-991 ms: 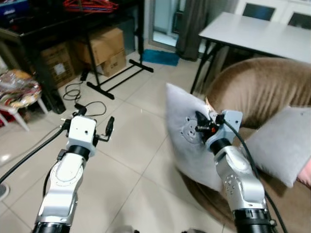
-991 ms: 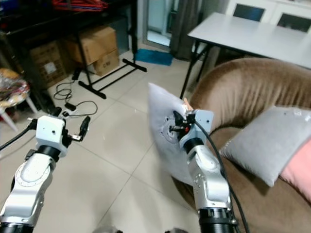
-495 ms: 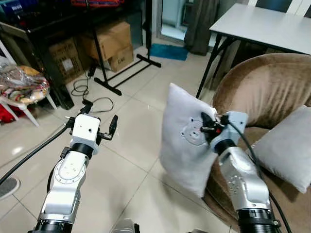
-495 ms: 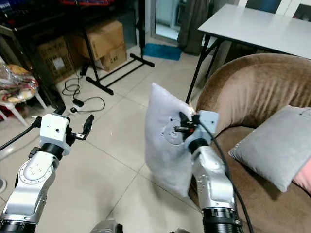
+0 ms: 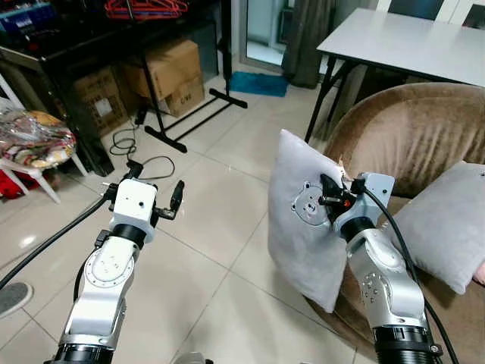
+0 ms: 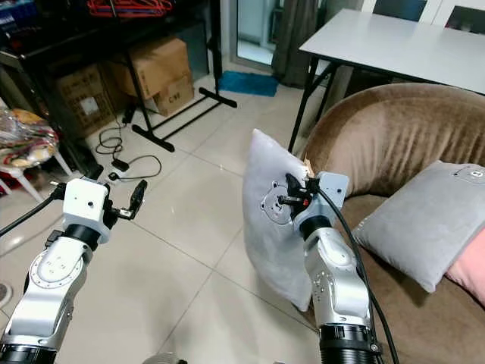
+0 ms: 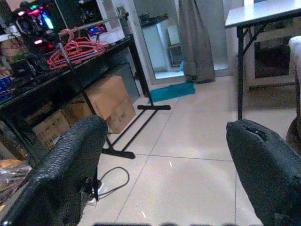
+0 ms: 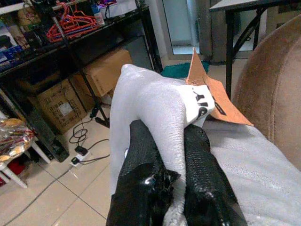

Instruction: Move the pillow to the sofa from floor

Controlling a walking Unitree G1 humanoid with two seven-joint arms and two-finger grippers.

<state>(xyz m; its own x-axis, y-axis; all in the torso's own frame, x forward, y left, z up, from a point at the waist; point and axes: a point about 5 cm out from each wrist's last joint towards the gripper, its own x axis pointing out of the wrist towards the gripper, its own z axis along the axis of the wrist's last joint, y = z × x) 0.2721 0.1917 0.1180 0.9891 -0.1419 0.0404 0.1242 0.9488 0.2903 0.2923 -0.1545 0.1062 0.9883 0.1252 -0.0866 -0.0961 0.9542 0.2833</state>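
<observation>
Tiled floor (image 5: 220, 220), brown sofa (image 5: 413, 136) at right, grey pillow (image 5: 303, 227) with orange tag (image 8: 207, 87), upright off the floor beside sofa, right gripper (image 8: 167, 155) pinching its top corner, left gripper (image 7: 164, 155) spread, holding nothing.

We saw two silver metal arms built of rounded cast segments, each with a circular joint cover ringed by small screws and a ribbed black collar at its base. The left silver arm (image 5: 102, 284) ended in a boxy white wrist housing (image 5: 134, 201) carrying short black fingers (image 5: 175, 199); up close those fingers (image 7: 66, 169) had a rough, pebbled black surface. A black cable (image 5: 45, 243) ran from that housing. The right silver arm (image 5: 386, 284) bore a pale grey-blue wrist block (image 5: 371, 189) with a small red detail beside it, and a black cable (image 5: 398, 246) looped along it. Its black fingers (image 8: 202, 174) looked just as rough.
</observation>
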